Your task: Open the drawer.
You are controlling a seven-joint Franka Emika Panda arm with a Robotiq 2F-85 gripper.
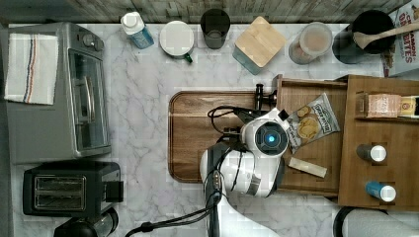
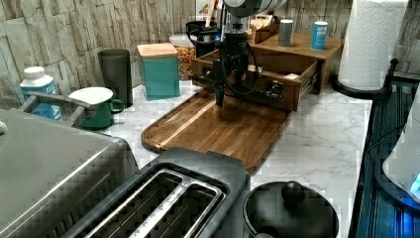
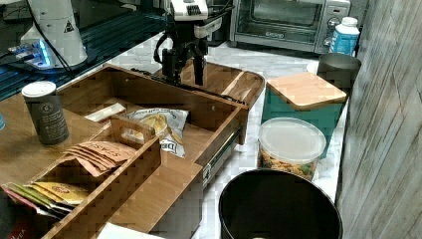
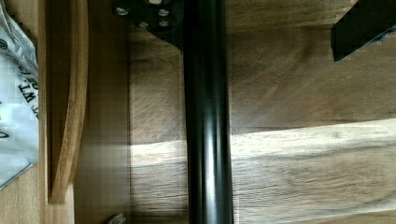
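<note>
The wide brown drawer [image 1: 279, 101] stands pulled out of the wooden cabinet [image 1: 352, 173], over the flat wooden tray [image 1: 192, 138]. A chip bag [image 1: 312, 123] and a pale stick [image 1: 307, 167] lie inside the drawer. The long black bar handle [image 4: 208, 140] runs along the drawer front [image 3: 164, 97]. My gripper [image 3: 185, 67] hangs over the handle, open. In the wrist view the bar passes between my two black fingers [image 4: 362, 25], close to one of them and well apart from the other. From the left view, the gripper [image 2: 225, 91] reaches down in front of the drawer front [image 2: 289, 96].
A grey toaster oven [image 1: 59, 94] and a black toaster [image 1: 69, 187] stand at the top view's left. A green mug [image 1: 177, 39], a dark cup [image 1: 215, 27], a teal canister [image 1: 259, 44] and jars line the back wall. A paper towel roll [image 2: 371, 39] stands beside the cabinet.
</note>
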